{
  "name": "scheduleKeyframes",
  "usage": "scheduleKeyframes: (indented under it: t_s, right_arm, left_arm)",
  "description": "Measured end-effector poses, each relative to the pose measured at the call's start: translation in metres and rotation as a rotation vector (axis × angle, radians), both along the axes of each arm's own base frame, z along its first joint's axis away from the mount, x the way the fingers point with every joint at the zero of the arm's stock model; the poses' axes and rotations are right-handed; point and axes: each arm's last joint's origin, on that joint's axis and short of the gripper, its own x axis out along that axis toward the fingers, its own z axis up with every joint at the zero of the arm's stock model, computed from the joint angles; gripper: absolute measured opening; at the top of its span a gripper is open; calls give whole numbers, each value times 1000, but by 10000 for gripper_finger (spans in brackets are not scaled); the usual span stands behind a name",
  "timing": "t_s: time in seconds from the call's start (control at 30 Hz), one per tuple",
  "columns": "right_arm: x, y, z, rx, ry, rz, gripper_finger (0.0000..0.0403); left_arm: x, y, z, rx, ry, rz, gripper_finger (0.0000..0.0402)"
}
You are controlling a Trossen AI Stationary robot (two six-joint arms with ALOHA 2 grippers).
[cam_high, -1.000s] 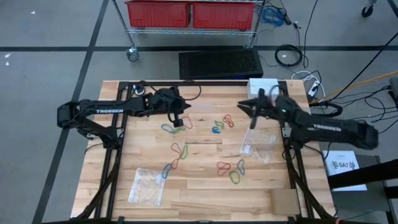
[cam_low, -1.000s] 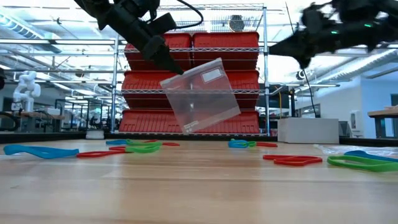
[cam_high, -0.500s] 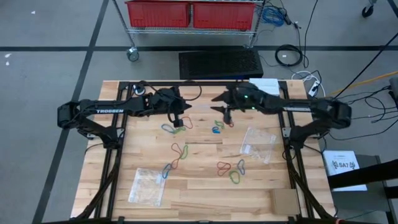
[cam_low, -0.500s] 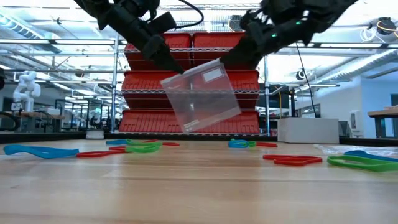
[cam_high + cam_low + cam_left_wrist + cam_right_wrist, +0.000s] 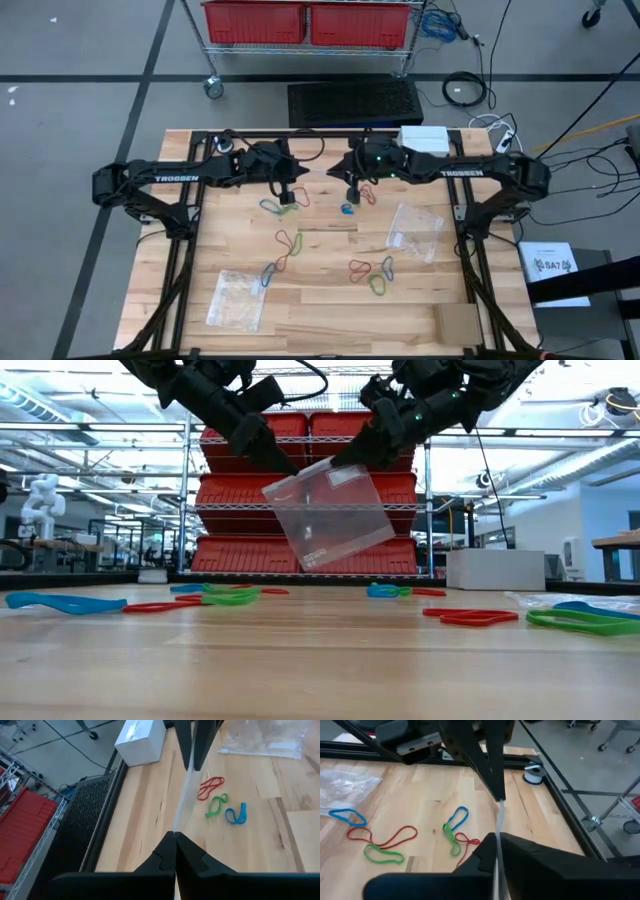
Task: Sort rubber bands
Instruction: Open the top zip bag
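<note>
A clear plastic bag (image 5: 325,515) hangs above the table's far middle, between my two grippers. My left gripper (image 5: 283,468) is shut on one upper corner. My right gripper (image 5: 347,458) is shut on the other. In the high view my left gripper (image 5: 303,172) and my right gripper (image 5: 337,172) nearly meet, tip to tip. Rubber bands lie loose on the wood: a blue one (image 5: 348,208), a red one (image 5: 367,193), a mixed group (image 5: 280,204) and more nearer the front (image 5: 372,272). In the left wrist view, red (image 5: 211,787), green (image 5: 216,805) and blue (image 5: 235,814) bands lie below the bag. My left gripper pinches the bag's top edge (image 5: 176,827) at one upper corner (image 5: 276,484) between its two fingers. The fingers slant down from the table's left. The bag hangs below them, tilted and clear of the table. My right gripper pinches the same top edge (image 5: 498,826) at the opposite upper corner (image 5: 345,468) between its two fingers. It slants down from the table's right. The edge runs between the two grippers, and the bag's body hangs below.
Two more clear bags lie flat, one at the right (image 5: 415,230) and one at the front left (image 5: 235,297). A white box (image 5: 425,138) sits at the far right edge and a cardboard piece (image 5: 458,322) at the front right. Black frame rails border the table.
My right gripper has swung from the table's right side toward the middle, up to the bag that my left gripper holds, and has taken hold of its free upper corner. The bag stays hanging clear of the table.
</note>
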Motion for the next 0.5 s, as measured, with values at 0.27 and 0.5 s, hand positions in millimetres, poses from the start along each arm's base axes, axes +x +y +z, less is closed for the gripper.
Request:
scheduleKeyframes:
  t_s: [0.27,0.5]
  right_arm:
    - [-1,0,-1,11,16,-3,2]
    - [-1,0,-1,-3,22,5,1]
  left_arm:
    - [2,0,4,-34,-60,-6,0]
    - [4,0,8,-62,-124,15,0]
